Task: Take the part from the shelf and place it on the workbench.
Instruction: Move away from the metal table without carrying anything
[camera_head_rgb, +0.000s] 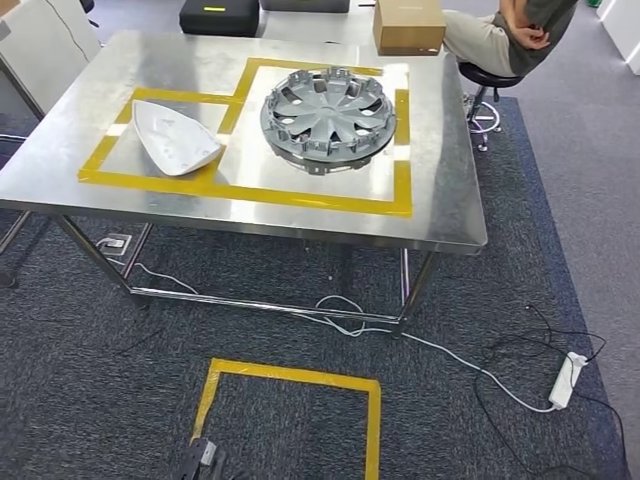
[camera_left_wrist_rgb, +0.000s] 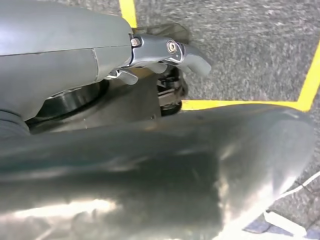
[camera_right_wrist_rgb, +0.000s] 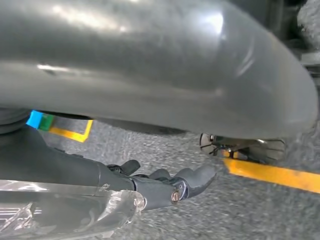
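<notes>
1. Fingers (camera_right_wrist_rgb: 196, 177) of the right hand (camera_right_wrist_rgb: 166, 182) lie stretched out and slightly apart with nothing between them: released, above grey carpet (camera_right_wrist_rgb: 158, 155).
2. On the left hand (camera_left_wrist_rgb: 166, 55) the thumb (camera_left_wrist_rgb: 194, 60) juts out straight. The darker fingers are mostly hidden, so I cannot tell whether that hand is loose or clenched.
3. Floor tape (camera_head_rgb: 290, 376) forms a yellow square at the lower centre of the head view.
4. Beyond it stands the steel workbench (camera_head_rgb: 445, 200). A silver wheel cover (camera_head_rgb: 328, 117) lies flat in the larger yellow-taped box at frame centre, and a white triangular shell (camera_head_rgb: 175, 140) lies in the smaller taped box to its left.
5. A power strip (camera_head_rgb: 567, 380) lies at the lower right.
6. At the upper right are a cardboard box (camera_head_rgb: 407, 25) and a seated person (camera_head_rgb: 498, 35).
</notes>
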